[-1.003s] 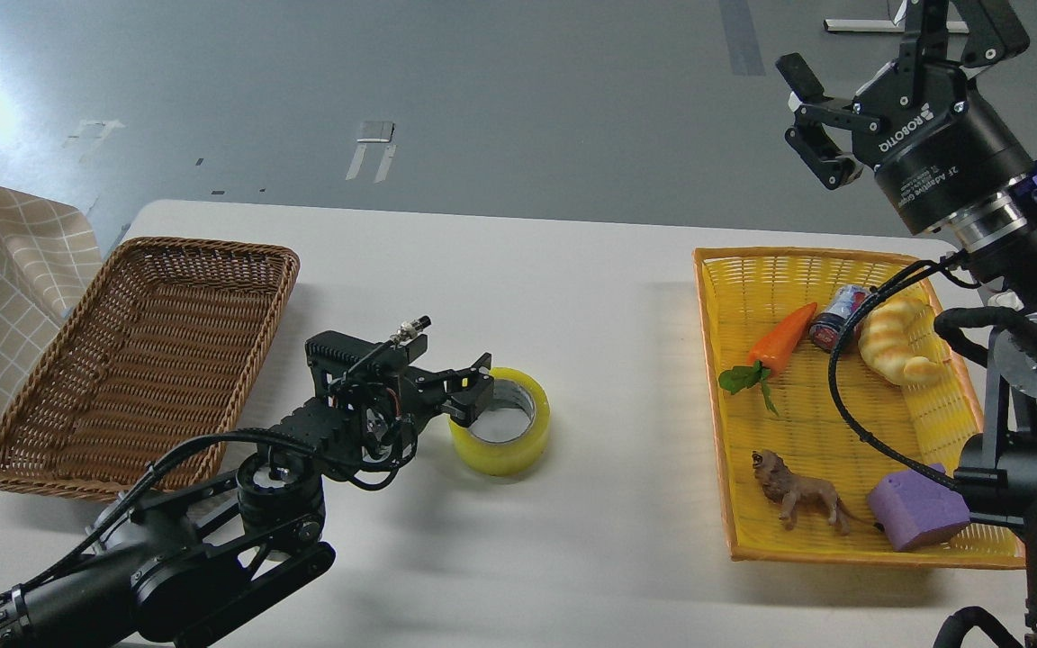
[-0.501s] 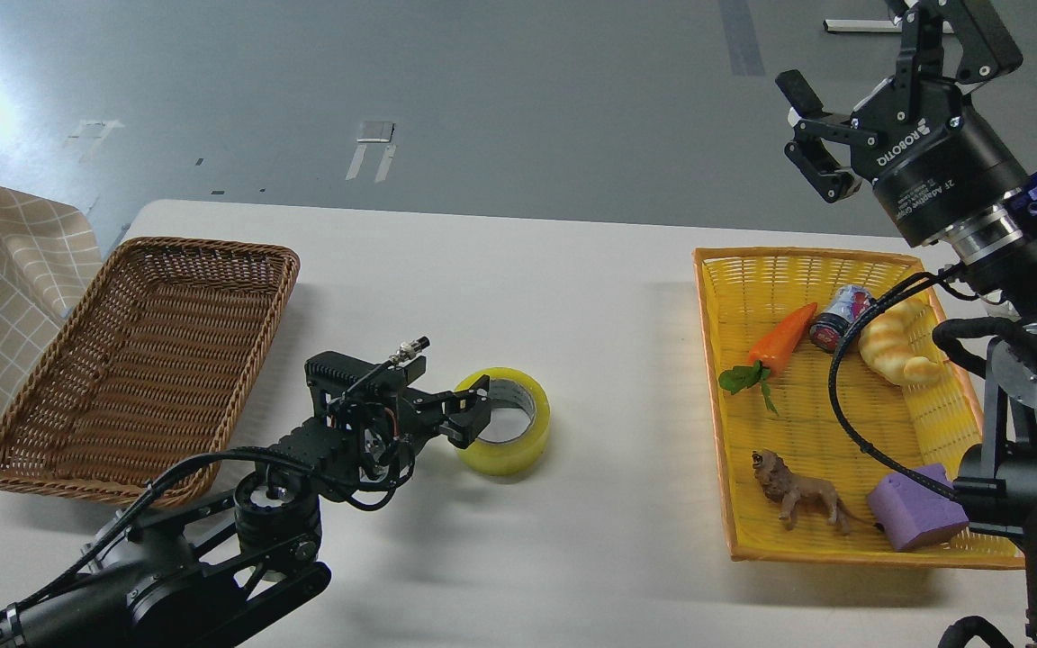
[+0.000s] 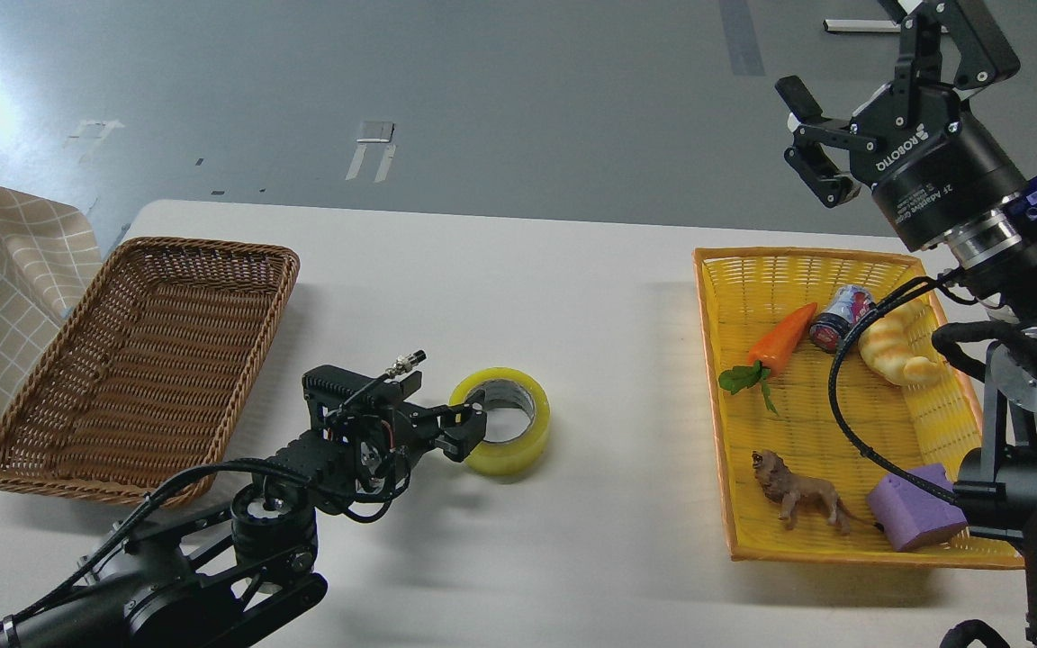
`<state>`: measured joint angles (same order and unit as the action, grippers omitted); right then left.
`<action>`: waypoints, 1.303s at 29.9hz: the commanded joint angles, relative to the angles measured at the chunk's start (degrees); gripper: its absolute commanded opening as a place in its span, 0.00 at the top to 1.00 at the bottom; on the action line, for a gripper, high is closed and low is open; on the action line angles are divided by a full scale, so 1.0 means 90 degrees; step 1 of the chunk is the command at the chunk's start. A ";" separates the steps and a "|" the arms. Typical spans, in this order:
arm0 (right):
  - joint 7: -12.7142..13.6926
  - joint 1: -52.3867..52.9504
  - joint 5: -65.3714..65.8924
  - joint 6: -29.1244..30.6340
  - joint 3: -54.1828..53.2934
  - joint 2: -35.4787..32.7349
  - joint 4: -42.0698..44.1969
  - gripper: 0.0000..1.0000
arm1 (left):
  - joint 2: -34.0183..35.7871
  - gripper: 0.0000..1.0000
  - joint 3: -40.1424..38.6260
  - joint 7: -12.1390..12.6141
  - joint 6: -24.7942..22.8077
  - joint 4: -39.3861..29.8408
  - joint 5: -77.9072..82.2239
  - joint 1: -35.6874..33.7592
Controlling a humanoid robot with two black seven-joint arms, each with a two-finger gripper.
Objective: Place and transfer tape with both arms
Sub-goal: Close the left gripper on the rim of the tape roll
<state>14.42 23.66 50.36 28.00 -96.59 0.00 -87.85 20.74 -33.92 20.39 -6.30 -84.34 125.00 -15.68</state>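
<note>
Left gripper has come down at the roll since the earlier frames; its fingers sat hooked over the near-left rim of the roll then, now they're lower, at that rim. The wide roll of translucent yellow packing tape with a grey-white core barely shifted, lying flat, hole up, on the white desk between the brown wicker basket and the yellow plastic basket.

Fingers look empty, though they're small and dark, so how far open I cannot tell. Tape lies just right of the fingertips, touching or near; can't separate them.

Right gripper hangs high above the yellow basket's far corner, fingers spread wide, holding nothing, likely parked clear. Tape mid-desk probably serves as the handover spot; judged not yet picked up there.
</note>
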 commanded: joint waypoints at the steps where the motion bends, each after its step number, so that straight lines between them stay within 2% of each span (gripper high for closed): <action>1: 0.0000 -0.0012 0.0000 0.0000 0.0000 0.0000 0.0005 0.01 | 0.0000 0.15 0.0000 -0.0009 -0.0012 0.0015 0.0000 -0.0006; 8: 0.0000 -0.0051 0.0000 0.0000 0.0000 0.0000 0.0005 0.01 | 0.0058 0.15 0.0009 -0.0273 -0.0022 0.0015 0.0000 0.0014; 10: 0.0000 -0.0061 0.0000 0.0000 0.0000 0.0000 0.0005 0.01 | 0.0049 0.29 0.0009 -0.0312 -0.0022 0.0015 0.0000 0.0053; 11: 0.0000 -0.0071 0.0000 0.0000 0.0000 0.0000 0.0005 0.01 | 0.0049 0.38 0.0000 -0.0312 -0.0042 0.0025 0.0000 0.0082; 12: 0.0000 -0.0090 0.0000 0.0000 0.0000 0.0000 0.0005 0.01 | 0.0049 0.57 0.0000 -0.0322 -0.0061 0.0015 0.0000 0.0121; 14: 0.0000 -0.0100 0.0010 0.0000 0.0000 0.0000 0.0005 0.01 | 0.0049 0.69 0.0000 -0.0312 -0.0149 0.0025 0.0000 0.0121; 15: 0.0000 -0.0100 0.0010 0.0000 0.0000 0.0000 0.0005 0.01 | 0.0058 0.78 0.0000 -0.0312 -0.0217 0.0025 0.0000 0.0112; 18: 0.0000 -0.0100 0.0010 0.0000 0.0000 0.0000 0.0025 0.01 | 0.0087 0.93 0.0000 -0.0312 -0.0286 0.0015 0.0000 0.0102; 19: 0.0000 -0.0110 0.0010 0.0000 0.0000 0.0000 0.0044 0.01 | 0.0097 0.96 0.0000 -0.0312 -0.0286 0.0015 0.0000 0.0102; 26: 0.0000 -0.0119 0.0010 0.0000 0.0000 0.0000 0.0161 0.01 | 0.0127 1.00 0.0000 -0.0312 -0.0305 0.0015 0.0000 0.0102; 39: 0.0000 -0.0139 0.0010 0.0000 0.0009 0.0000 0.0259 0.01 | 0.0136 1.00 -0.0010 -0.0312 -0.0315 0.0015 0.0000 0.0043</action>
<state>14.42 22.41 50.45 28.01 -96.53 0.00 -85.67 21.95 -33.92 17.57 -9.16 -84.24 124.98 -15.15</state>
